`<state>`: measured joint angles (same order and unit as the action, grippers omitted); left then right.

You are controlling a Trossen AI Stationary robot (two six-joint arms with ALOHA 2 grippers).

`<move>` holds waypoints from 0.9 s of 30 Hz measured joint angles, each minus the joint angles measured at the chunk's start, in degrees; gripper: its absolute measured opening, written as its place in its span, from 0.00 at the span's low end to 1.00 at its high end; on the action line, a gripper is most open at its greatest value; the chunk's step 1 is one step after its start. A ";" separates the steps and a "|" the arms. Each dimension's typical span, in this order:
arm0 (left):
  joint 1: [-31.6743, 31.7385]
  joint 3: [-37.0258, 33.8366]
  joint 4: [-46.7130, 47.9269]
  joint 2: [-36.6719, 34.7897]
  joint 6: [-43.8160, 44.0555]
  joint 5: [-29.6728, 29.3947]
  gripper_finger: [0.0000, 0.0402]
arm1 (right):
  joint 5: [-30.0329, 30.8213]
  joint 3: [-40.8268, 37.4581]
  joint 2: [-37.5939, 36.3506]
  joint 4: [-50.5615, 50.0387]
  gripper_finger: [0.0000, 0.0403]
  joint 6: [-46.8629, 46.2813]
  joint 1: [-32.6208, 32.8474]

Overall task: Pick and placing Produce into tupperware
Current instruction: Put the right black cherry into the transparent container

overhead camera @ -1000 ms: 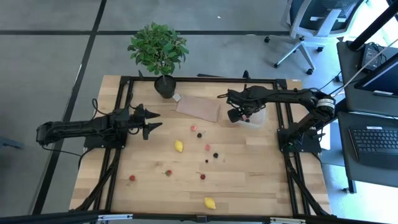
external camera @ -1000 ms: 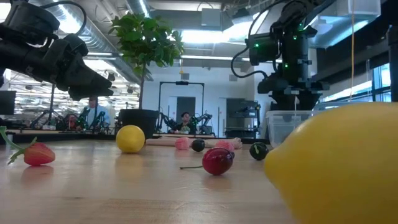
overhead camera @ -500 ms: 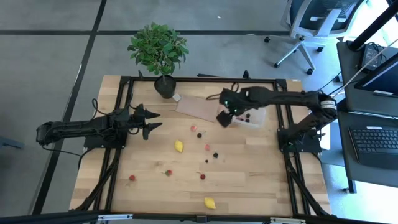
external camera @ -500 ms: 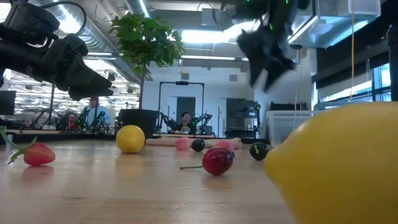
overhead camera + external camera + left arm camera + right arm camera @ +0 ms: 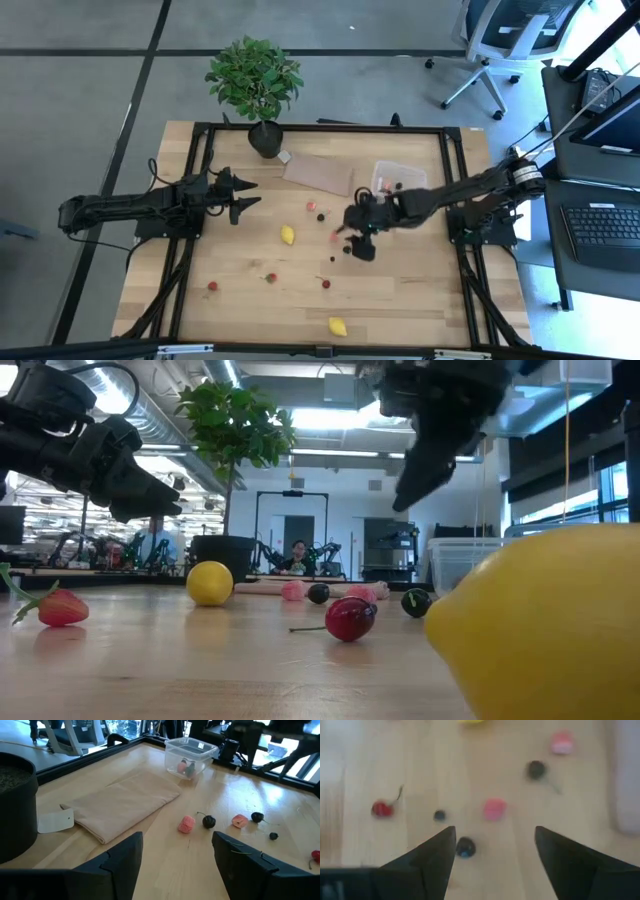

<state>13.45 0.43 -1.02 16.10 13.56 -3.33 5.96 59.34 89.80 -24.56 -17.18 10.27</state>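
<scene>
Bright daylight throughout; right wrist view blurred, low view's foreground unfocused.

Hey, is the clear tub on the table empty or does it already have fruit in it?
Not empty. The tub has no lid and holds a few small pieces, a pink one and a dark one showing through its clear wall.

Right claw (image 5: 360, 236) hangs open over scattered berries beside the tupperware (image 5: 398, 181); bare bench (image 5: 420, 290) lies beyond, away from the tupperware.
</scene>
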 joint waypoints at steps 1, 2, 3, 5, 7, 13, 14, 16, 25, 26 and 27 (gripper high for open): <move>0.01 0.00 0.02 0.00 0.00 0.00 0.58 | 0.02 -1.56 0.00 2.43 0.67 1.73 0.51; 0.01 0.00 0.01 0.00 0.00 0.00 0.58 | 0.00 -3.06 0.02 5.05 0.67 3.02 0.91; 0.00 0.00 0.01 0.02 0.00 0.01 0.58 | -0.07 -4.31 0.02 7.98 0.67 3.85 1.19; 0.00 0.00 0.01 0.02 0.00 0.00 0.58 | -0.03 -6.57 0.02 13.20 0.67 3.73 1.43; 0.00 0.00 0.02 0.00 0.00 0.00 0.58 | -0.04 -8.46 0.02 15.79 0.67 2.43 1.58; 0.02 0.00 0.01 0.02 -0.02 0.00 0.58 | -0.08 -11.53 0.04 17.96 0.67 3.01 1.64; 0.01 0.00 0.02 0.01 -0.02 0.01 0.58 | -0.06 -11.68 0.04 18.06 0.67 4.25 1.75; 0.02 0.00 0.02 0.02 -0.09 0.00 0.58 | -0.10 -11.84 0.04 18.16 0.67 6.95 1.81; 0.00 0.00 0.02 0.01 -0.15 0.01 0.58 | -0.13 -11.92 0.13 18.04 0.67 11.99 1.80; 0.00 0.00 0.00 0.02 -0.15 0.00 0.58 | -0.14 -11.92 0.52 18.36 0.67 12.03 1.80; 0.00 0.00 0.02 0.02 -0.16 0.00 0.58 | -0.38 -11.92 1.00 18.87 0.67 11.94 1.80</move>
<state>13.45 0.43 -0.99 16.12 13.41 -3.33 5.58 47.42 90.80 -5.69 -5.24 12.08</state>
